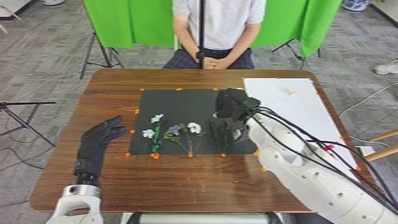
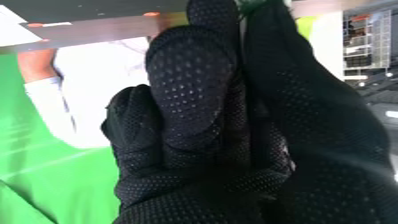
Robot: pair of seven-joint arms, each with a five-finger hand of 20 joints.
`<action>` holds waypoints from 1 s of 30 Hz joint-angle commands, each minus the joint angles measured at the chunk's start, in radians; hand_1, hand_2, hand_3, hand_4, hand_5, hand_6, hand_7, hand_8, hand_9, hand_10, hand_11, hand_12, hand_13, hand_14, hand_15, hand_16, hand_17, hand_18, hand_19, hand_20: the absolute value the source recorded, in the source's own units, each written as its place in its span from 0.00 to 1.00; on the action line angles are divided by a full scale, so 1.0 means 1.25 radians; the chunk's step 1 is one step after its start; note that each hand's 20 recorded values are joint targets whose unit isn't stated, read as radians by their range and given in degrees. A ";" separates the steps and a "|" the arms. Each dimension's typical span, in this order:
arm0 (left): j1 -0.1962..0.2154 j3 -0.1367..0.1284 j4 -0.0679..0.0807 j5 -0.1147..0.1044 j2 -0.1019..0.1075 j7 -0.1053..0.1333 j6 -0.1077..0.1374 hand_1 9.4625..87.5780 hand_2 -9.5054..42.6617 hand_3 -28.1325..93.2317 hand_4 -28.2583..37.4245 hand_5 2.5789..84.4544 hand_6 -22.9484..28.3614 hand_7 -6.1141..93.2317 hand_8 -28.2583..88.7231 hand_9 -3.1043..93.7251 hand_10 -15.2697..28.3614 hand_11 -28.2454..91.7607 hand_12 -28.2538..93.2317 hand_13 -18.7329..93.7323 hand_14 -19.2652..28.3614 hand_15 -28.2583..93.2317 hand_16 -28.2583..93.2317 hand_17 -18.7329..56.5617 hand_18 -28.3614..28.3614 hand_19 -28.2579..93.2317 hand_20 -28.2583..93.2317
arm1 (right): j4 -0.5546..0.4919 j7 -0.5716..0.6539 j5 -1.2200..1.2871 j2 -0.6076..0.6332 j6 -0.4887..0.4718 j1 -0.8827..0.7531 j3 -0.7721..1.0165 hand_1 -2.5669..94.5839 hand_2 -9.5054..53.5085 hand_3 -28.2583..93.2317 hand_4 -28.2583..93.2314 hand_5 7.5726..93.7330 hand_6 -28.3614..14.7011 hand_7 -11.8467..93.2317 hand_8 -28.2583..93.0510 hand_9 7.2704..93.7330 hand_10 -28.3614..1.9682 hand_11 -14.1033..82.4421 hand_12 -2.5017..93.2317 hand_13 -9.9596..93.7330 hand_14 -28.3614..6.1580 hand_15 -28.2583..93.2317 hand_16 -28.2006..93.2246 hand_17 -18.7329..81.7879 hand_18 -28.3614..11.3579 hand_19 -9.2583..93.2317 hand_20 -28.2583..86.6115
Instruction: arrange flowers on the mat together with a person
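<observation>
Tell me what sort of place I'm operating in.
Probably a robotics lab or a filming studio: a green backdrop hangs beyond the table, a black stand is at the left, and the floor is mottled grey.

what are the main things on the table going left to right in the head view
black-gloved left hand → pale blue flower → round white flower → black-gloved right hand → white rectangular sheet

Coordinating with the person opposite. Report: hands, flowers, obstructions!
Right hand over mat's right side. Left hand open, left of mat. Flowers on mat. Right arm partly overhangs.
</observation>
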 commanded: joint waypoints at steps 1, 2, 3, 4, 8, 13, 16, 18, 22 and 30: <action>0.006 0.002 0.005 0.003 -0.004 -0.008 -0.007 0.18 0.33 0.77 0.02 0.57 0.52 0.21 0.18 0.56 0.70 0.43 0.35 0.52 0.79 0.41 0.22 0.37 0.70 0.31 0.37 | -0.002 -0.009 -0.012 -0.003 -0.029 -0.001 -0.002 0.63 0.00 0.69 0.07 0.83 0.74 0.30 0.26 0.94 0.60 0.24 0.43 0.97 0.77 0.63 0.49 0.73 0.34 0.99 0.53; 0.005 0.001 0.005 0.003 -0.004 -0.008 -0.007 0.18 0.33 0.77 0.02 0.57 0.52 0.21 0.19 0.56 0.70 0.43 0.35 0.52 0.79 0.41 0.22 0.37 0.70 0.31 0.37 | -0.002 -0.008 -0.012 -0.002 -0.032 0.000 -0.003 0.63 0.00 0.69 0.07 0.83 0.74 0.30 0.26 0.93 0.60 0.24 0.43 0.97 0.77 0.63 0.49 0.73 0.34 0.99 0.53; 0.005 0.002 0.005 0.004 -0.004 -0.008 -0.007 0.18 0.33 0.77 0.02 0.57 0.52 0.21 0.19 0.56 0.70 0.43 0.35 0.52 0.79 0.41 0.22 0.37 0.70 0.31 0.37 | -0.003 -0.010 -0.013 -0.002 -0.034 -0.002 -0.002 0.62 0.00 0.69 0.07 0.82 0.74 0.30 0.26 0.93 0.60 0.24 0.43 0.97 0.77 0.63 0.49 0.73 0.34 0.99 0.53; 0.005 0.002 0.005 0.003 -0.004 -0.007 -0.007 0.19 0.33 0.77 0.03 0.57 0.52 0.21 0.19 0.56 0.70 0.42 0.35 0.52 0.79 0.41 0.22 0.37 0.70 0.31 0.37 | -0.004 -0.009 -0.011 -0.001 -0.034 -0.001 -0.002 0.62 0.00 0.69 0.07 0.82 0.74 0.30 0.26 0.93 0.59 0.25 0.43 0.97 0.77 0.63 0.49 0.73 0.34 0.99 0.53; 0.005 0.002 0.005 0.004 -0.003 -0.007 -0.008 0.19 0.33 0.77 0.03 0.57 0.52 0.21 0.19 0.56 0.70 0.42 0.35 0.52 0.79 0.41 0.22 0.37 0.70 0.31 0.37 | -0.009 -0.011 -0.010 0.001 -0.039 -0.003 0.004 0.61 0.00 0.69 0.07 0.81 0.74 0.29 0.26 0.92 0.59 0.27 0.41 0.97 0.77 0.63 0.49 0.73 0.33 0.99 0.53; 0.006 0.001 0.004 0.004 -0.003 -0.009 -0.008 0.19 0.33 0.77 0.04 0.57 0.51 0.20 0.19 0.56 0.70 0.42 0.35 0.52 0.78 0.40 0.22 0.37 0.70 0.31 0.37 | -0.009 -0.018 -0.012 -0.001 -0.056 -0.004 0.012 0.60 0.00 0.69 0.07 0.80 0.74 0.29 0.26 0.90 0.59 0.28 0.40 0.96 0.76 0.63 0.49 0.72 0.33 0.99 0.53; 0.002 0.002 0.006 0.004 -0.001 -0.009 -0.010 0.19 0.32 0.77 0.04 0.57 0.51 0.20 0.19 0.56 0.70 0.42 0.35 0.52 0.79 0.40 0.22 0.37 0.70 0.31 0.37 | -0.008 -0.017 -0.014 -0.001 -0.061 -0.005 0.013 0.58 0.00 0.69 0.08 0.79 0.74 0.28 0.25 0.89 0.57 0.31 0.37 0.96 0.76 0.63 0.49 0.72 0.33 0.98 0.53; 0.003 0.001 0.006 0.006 -0.001 -0.010 -0.011 0.19 0.32 0.77 0.04 0.57 0.51 0.20 0.19 0.56 0.70 0.42 0.35 0.52 0.79 0.40 0.22 0.37 0.70 0.31 0.37 | -0.009 -0.016 -0.014 -0.001 -0.068 -0.007 0.015 0.56 0.00 0.72 0.06 0.78 0.74 0.28 0.25 0.88 0.57 0.32 0.35 0.96 0.76 0.62 0.49 0.72 0.33 0.98 0.53; 0.004 0.002 0.004 0.005 0.000 -0.010 -0.011 0.20 0.32 0.77 0.05 0.57 0.51 0.20 0.19 0.56 0.70 0.41 0.35 0.52 0.79 0.40 0.22 0.37 0.70 0.31 0.37 | -0.010 -0.014 -0.016 0.000 -0.072 -0.009 0.018 0.52 0.00 0.77 0.04 0.76 0.75 0.28 0.23 0.87 0.55 0.35 0.32 0.96 0.75 0.62 0.49 0.72 0.33 0.98 0.53; 0.003 0.001 0.005 0.006 0.000 -0.012 -0.013 0.20 0.32 0.77 0.05 0.57 0.51 0.20 0.19 0.56 0.70 0.41 0.35 0.52 0.78 0.40 0.23 0.37 0.70 0.30 0.37 | -0.005 -0.014 -0.023 -0.010 -0.077 -0.010 0.037 0.48 0.00 0.80 0.04 0.74 0.76 0.28 0.20 0.86 0.54 0.37 0.28 0.96 0.75 0.62 0.49 0.72 0.32 0.97 0.53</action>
